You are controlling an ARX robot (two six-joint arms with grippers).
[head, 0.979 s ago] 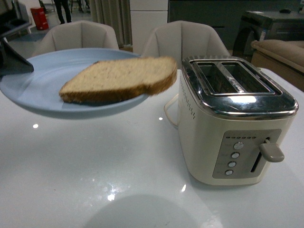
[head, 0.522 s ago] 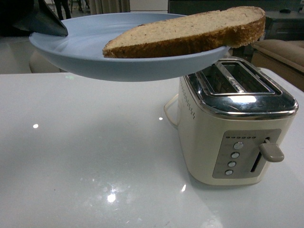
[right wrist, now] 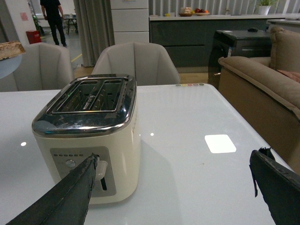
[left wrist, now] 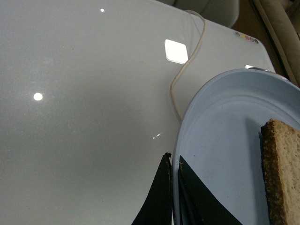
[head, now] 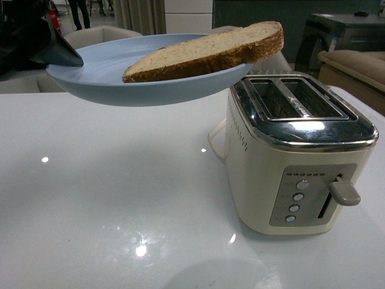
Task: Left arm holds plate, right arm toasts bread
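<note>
My left gripper is shut on the left rim of the pale blue plate and holds it in the air, up left of the toaster. The slice of bread lies on the plate, its rounded end sticking out over the plate's right rim above the toaster's near corner. In the left wrist view the jaws clamp the plate's rim, with the bread at the far side. My right gripper is open and empty, raised in front of the toaster; it is out of the front view.
The cream toaster has two open slots and a raised side lever. Its cord trails over the white table. Chairs stand behind the table and a sofa to the right.
The plate with the bread rose a little. In the last half second it settled slightly lower and further back-left, tilted up at the right.
</note>
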